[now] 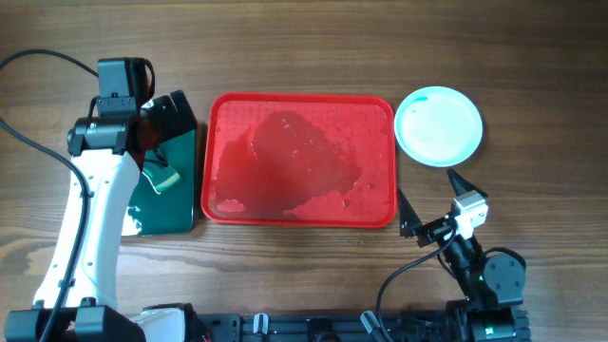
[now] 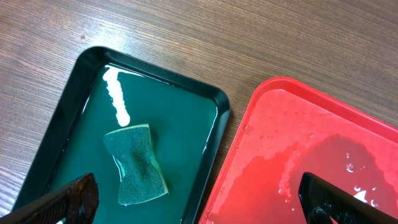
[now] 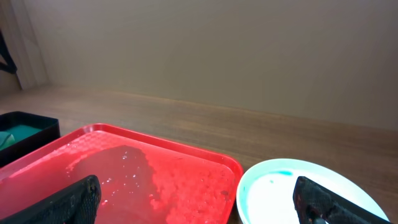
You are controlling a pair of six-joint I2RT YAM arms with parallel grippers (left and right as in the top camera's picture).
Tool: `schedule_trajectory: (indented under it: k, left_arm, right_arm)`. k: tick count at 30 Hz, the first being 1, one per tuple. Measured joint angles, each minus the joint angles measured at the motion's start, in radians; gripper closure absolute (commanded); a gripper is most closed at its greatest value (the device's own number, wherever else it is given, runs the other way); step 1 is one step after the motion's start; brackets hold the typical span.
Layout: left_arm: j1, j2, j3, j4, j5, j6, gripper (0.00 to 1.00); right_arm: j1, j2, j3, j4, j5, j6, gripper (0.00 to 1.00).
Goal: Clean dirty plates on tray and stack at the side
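Note:
The red tray (image 1: 299, 157) lies mid-table, wet with a film of water and carrying no plates. Right of it on the bare wood sits a round white plate (image 1: 438, 125) with an aqua tinge. In the right wrist view a small teal streak shows near the far rim of that plate (image 3: 280, 193). My right gripper (image 1: 434, 198) hangs open just in front of the plate, with nothing between its fingers (image 3: 68, 202). My left gripper (image 2: 199, 205) is open over the seam between the green tray and the red tray (image 2: 323, 137), holding nothing.
A dark green tray (image 2: 168, 106) with a black rim stands left of the red one, holding shallow water and a green sponge (image 2: 135, 163). The left arm (image 1: 95, 209) stretches along the table's left side. Cables run near both arm bases.

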Motion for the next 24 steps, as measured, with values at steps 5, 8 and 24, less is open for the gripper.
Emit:
schedule_trajectory:
  k: [5,8,24]
  left_arm:
    - [0.0,0.0,0.0,0.0,0.0,0.0,0.0]
    - [0.0,0.0,0.0,0.0,0.0,0.0,0.0]
    - [-0.015,-0.806,-0.57,0.51,0.006,0.008,0.0]
  right_arm:
    - [0.0,0.0,0.0,0.0,0.0,0.0,0.0]
    - [0.0,0.0,0.0,0.0,0.0,0.002,0.0]
    - [0.0,0.0,0.0,-0.001,0.0,0.005,0.0]
